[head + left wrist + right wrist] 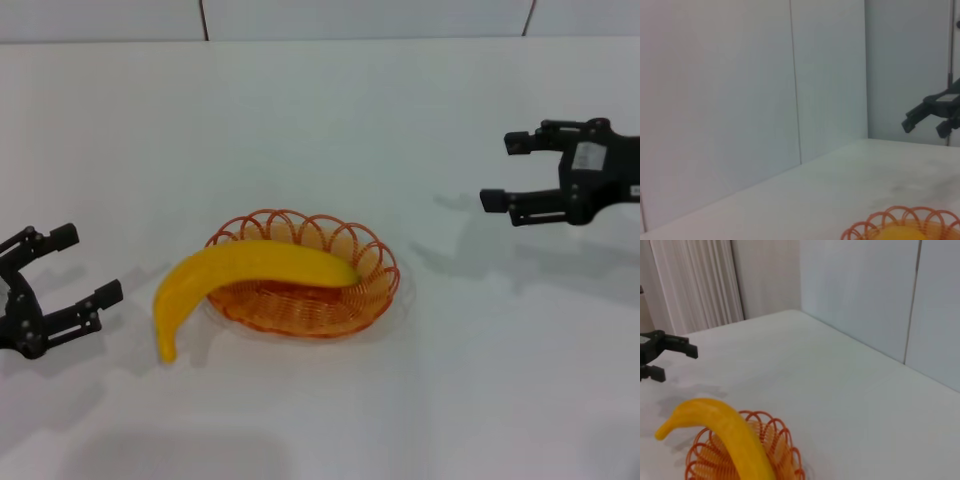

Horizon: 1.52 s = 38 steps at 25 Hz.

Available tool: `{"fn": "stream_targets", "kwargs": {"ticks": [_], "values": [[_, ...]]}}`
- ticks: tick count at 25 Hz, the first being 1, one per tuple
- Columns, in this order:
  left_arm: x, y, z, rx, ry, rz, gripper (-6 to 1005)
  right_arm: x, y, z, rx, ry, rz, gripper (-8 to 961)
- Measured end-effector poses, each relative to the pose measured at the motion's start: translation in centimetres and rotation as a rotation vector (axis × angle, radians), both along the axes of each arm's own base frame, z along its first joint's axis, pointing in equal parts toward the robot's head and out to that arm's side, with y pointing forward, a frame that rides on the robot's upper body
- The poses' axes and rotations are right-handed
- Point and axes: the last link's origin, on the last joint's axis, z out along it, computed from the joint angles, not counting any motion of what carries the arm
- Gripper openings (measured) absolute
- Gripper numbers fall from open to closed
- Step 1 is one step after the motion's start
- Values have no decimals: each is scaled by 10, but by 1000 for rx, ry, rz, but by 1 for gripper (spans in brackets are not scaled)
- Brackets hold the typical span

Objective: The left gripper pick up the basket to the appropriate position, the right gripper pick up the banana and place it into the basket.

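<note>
The orange wire basket (384,268) sits on the white table near the middle. The yellow banana (250,266) lies across it, one end inside and the other hanging over the left rim down to the table. My left gripper (87,264) is open at the left, a little apart from the banana's hanging end, holding nothing. My right gripper (503,171) is open at the right, raised and well clear of the basket. The right wrist view shows the banana (729,431) over the basket (782,447) with the left gripper (680,364) beyond. The left wrist view shows the basket rim (890,217) and the far right gripper (925,128).
The white table (320,420) stretches all around the basket. Pale wall panels (740,100) stand behind its far edge, and a white curtain (695,285) hangs beyond the left side.
</note>
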Motion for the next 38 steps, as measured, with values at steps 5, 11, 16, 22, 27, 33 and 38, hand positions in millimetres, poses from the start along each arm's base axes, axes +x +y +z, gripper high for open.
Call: {"fn": "stream_targets", "kwargs": {"ticks": [5,11,16,22,27,33,38], "values": [[-1,2,3,53,2,-5,865,25,-14,-4,17,34,25,857],[-2,0,4,84,-1,-4,865,44,-27,-5,70,76,78,853],[-1,0,3,101,-3,-8,865,58,-38,-17,126,94,131,851],[-2,-1,4,138,-12,-5,865,70,-47,-18,184,91,133,851],[-3,-1,4,143,-14,-1,865,71,-48,-17,187,93,131,851],[-2,0,5,149,-15,-3,865,73,-48,-17,188,93,126,851],[-3,1,5,150,-13,-2,865,72,-47,-17,190,94,130,851]]}}
